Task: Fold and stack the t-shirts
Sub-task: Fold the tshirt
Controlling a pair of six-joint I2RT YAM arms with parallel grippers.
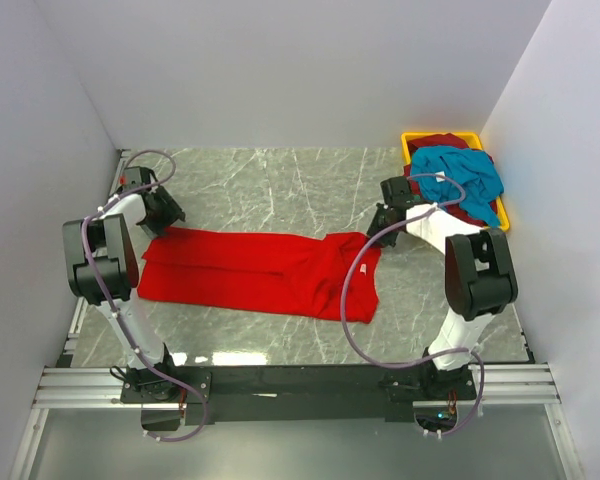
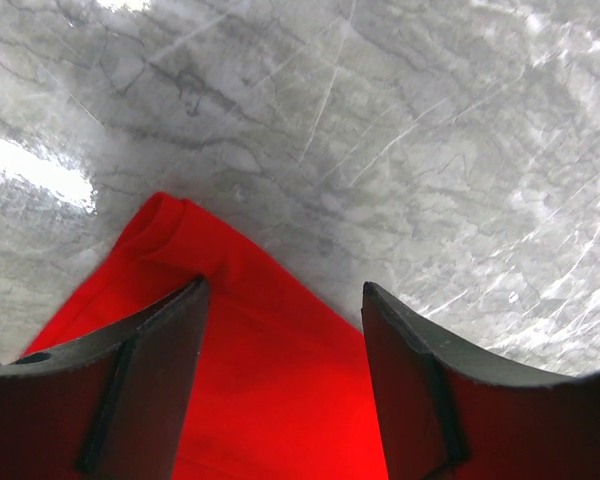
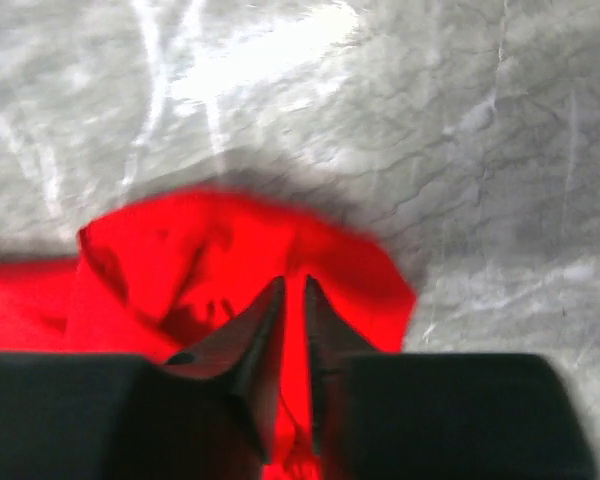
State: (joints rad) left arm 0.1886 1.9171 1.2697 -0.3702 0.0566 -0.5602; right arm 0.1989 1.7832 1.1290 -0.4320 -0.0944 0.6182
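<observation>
A large red t-shirt [image 1: 260,270] lies spread lengthwise across the marble table. My left gripper [image 1: 165,215] hangs over its far left corner. In the left wrist view this gripper [image 2: 284,288] is open, its fingers straddling the red cloth [image 2: 270,380] without closing on it. My right gripper [image 1: 385,225] is at the shirt's far right corner. In the blurred right wrist view its jaws [image 3: 292,285] stand only a narrow slit apart over a bunched lump of the red cloth [image 3: 160,250]. Red fills the slit, and whether it is pinched does not show.
A yellow bin [image 1: 412,138] sits in the far right corner against the wall, holding a teal-blue t-shirt [image 1: 465,170] on top of a dark maroon one [image 1: 442,141]. White walls close in the table on three sides.
</observation>
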